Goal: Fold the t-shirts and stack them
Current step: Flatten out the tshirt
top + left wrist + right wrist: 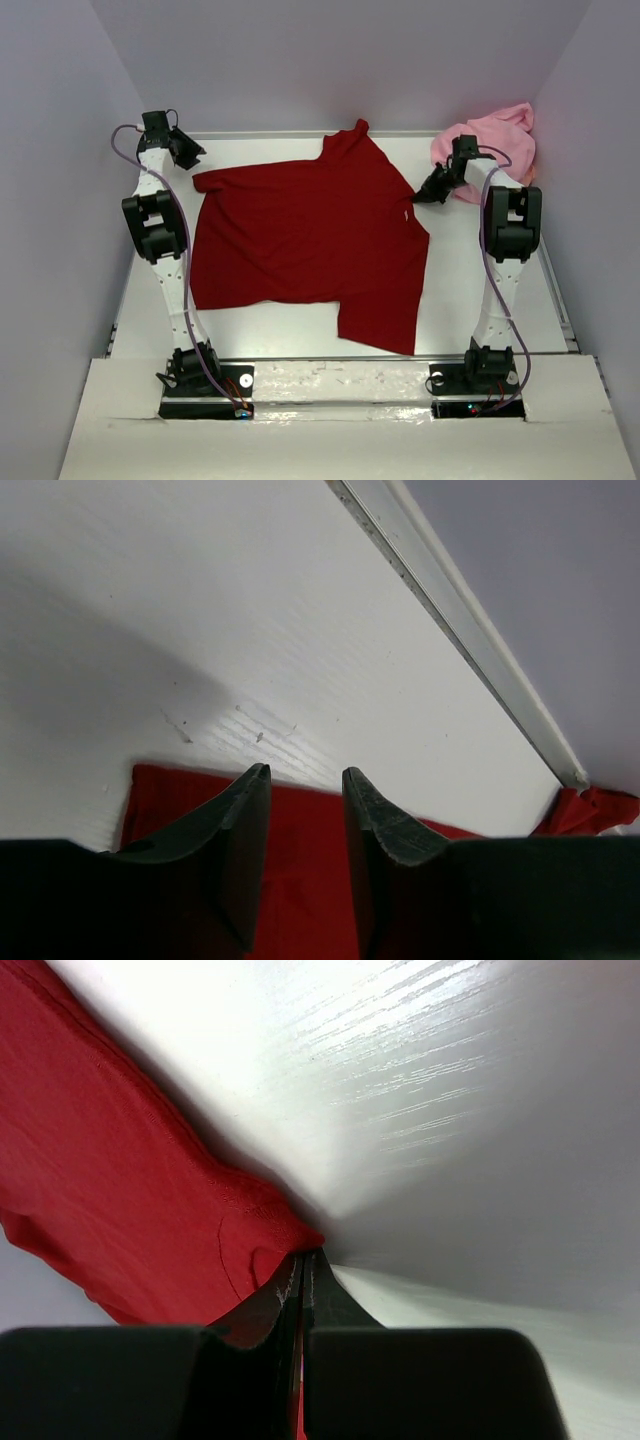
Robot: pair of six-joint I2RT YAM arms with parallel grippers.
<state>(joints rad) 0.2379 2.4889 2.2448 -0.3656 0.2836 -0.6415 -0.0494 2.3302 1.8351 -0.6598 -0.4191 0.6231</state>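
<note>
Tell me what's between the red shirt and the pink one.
Only the right gripper, closed on the collar edge of the dark red t-shirt, over bare table, short of the pink t-shirt; the top view shows it.

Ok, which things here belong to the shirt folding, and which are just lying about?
Part of the job:
- red t-shirt, spread flat
- pink t-shirt, bunched in the far right corner
- right gripper, shut on the red t-shirt's right edge
- left gripper, open over its far left edge

Just there:
- table
- purple cable on the left arm
- walls
</note>
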